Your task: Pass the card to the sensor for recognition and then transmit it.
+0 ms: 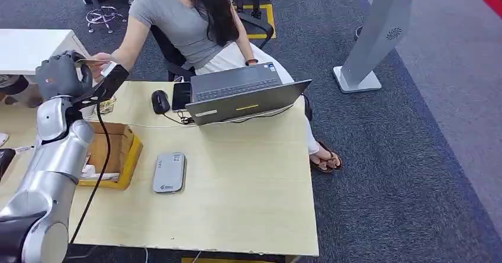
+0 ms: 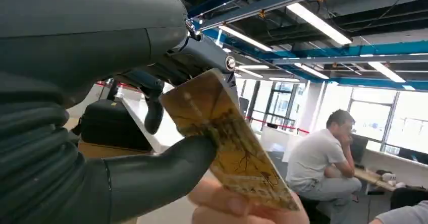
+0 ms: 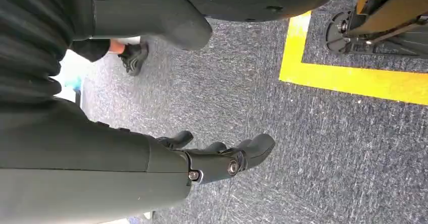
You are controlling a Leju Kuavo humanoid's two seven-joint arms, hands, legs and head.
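**Holding the card up at the person's fingers**

Watching the head view, I see my left hand (image 1: pixel 59 73) raised beyond the table's (image 1: pixel 248 180) far left corner, level with the seated person's hand (image 1: pixel 100 60). At the left wrist, the card (image 2: pixel 227 143), yellow-brown and tilted, sits pinched between my thick thumb and the darker fingers (image 2: pixel 202 57) above it. The person's fingertips (image 2: pixel 237 206) touch its free end, so both of us have contact with it. The grey sensor (image 1: pixel 169 172) lies flat on the table, just beside the yellow-edged cardboard box (image 1: pixel 118 150), well apart from the card. A laptop (image 1: pixel 243 97) and mouse (image 1: pixel 160 101) sit along the far edge. My right hand (image 3: pixel 222 158) hangs over grey carpet, fingers loosely curled, holding nothing.
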